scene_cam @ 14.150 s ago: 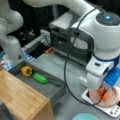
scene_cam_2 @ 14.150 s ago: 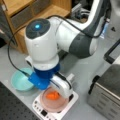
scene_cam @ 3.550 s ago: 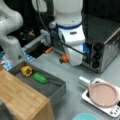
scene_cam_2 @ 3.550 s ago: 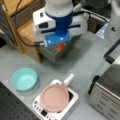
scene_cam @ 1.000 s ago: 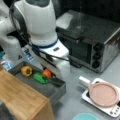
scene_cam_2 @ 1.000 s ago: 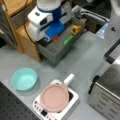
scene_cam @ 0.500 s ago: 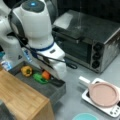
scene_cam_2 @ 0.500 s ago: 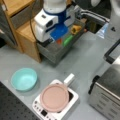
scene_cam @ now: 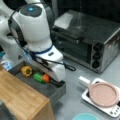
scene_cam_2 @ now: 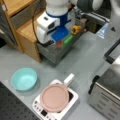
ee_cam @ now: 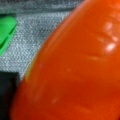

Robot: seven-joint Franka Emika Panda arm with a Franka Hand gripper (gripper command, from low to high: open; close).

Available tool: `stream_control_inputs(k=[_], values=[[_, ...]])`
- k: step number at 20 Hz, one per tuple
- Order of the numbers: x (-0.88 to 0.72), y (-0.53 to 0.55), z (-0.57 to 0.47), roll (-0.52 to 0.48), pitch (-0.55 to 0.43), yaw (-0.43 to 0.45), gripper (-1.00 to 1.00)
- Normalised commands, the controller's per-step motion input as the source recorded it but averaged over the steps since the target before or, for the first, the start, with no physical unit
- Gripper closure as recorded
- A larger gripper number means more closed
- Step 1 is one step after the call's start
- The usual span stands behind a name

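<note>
An orange carrot [scene_cam: 46,78] lies low in the grey tray [scene_cam: 53,91], beside a green vegetable [scene_cam: 38,77] and a yellow pepper [scene_cam: 26,70]. My gripper [scene_cam: 50,80] reaches down into the tray and is shut on the carrot; the white hand hides its fingers. In a front view the carrot [scene_cam_2: 59,44] peeks out under the blue-marked hand, with the gripper [scene_cam_2: 58,42] right over it, the green vegetable [scene_cam_2: 67,39] and the pepper [scene_cam_2: 75,29] behind. The wrist view is filled by the carrot [ee_cam: 75,70], with the green vegetable [ee_cam: 6,32] at the left edge over the tray floor [ee_cam: 37,30].
A toaster oven [scene_cam: 87,42] stands behind the tray. A pink pan [scene_cam_2: 55,97] sits on a white hotplate, a teal bowl [scene_cam_2: 24,78] beside it. A wooden cabinet [scene_cam: 20,100] borders the tray.
The arm carried the carrot from the pan across to the tray and, over the last second, has lowered it beside the green vegetable.
</note>
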Motion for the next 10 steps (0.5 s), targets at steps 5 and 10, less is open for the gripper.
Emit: stream_control_inputs(k=[5,10], values=[[-0.04,-0.07,-0.12,0.107,-0.195,-0.064,1.0],[0.0,-0.03,-0.04,0.107,-0.14,-0.051,-1.0]])
